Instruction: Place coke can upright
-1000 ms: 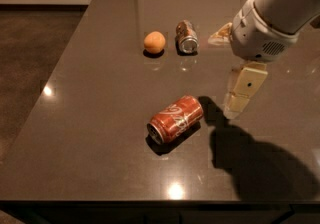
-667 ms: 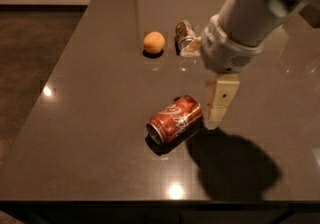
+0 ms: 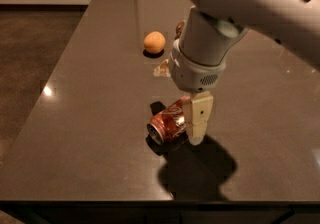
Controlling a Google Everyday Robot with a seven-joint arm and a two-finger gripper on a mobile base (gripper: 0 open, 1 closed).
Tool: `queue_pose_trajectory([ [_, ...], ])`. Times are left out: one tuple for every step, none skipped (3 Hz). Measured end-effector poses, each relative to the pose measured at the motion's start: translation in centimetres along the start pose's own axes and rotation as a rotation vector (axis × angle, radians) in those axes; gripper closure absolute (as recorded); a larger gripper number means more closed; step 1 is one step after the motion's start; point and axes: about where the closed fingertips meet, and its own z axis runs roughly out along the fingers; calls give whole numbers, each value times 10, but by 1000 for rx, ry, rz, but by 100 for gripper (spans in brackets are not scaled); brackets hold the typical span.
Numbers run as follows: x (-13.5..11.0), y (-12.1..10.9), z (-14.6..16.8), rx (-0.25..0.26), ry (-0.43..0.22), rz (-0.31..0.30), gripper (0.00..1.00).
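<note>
The coke can (image 3: 167,123) is red with white lettering and lies on its side on the dark table (image 3: 90,118), its silver end facing front-left. My gripper (image 3: 196,133) hangs down from the large white arm and is above the table at the can's right part, partly covering it. Whether it touches the can I cannot tell.
A round orange fruit (image 3: 154,42) sits at the back of the table. Another can (image 3: 179,28) is mostly hidden behind the arm. My gripper's other finger shows behind the wrist. The table's front edge (image 3: 150,201) is some way below the coke can.
The arm has swung left and down from the right side. The gripper now stands at the coke can, and the arm hides most of the other can. The coke can has not moved.
</note>
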Motion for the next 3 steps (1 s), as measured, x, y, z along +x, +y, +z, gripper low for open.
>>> queue_pose_trajectory([
  [-15, 5, 10, -32, 15, -68, 0],
  [-22, 10, 19, -57, 15, -87, 0],
  [-24, 13, 27, -76, 18, -89, 18],
])
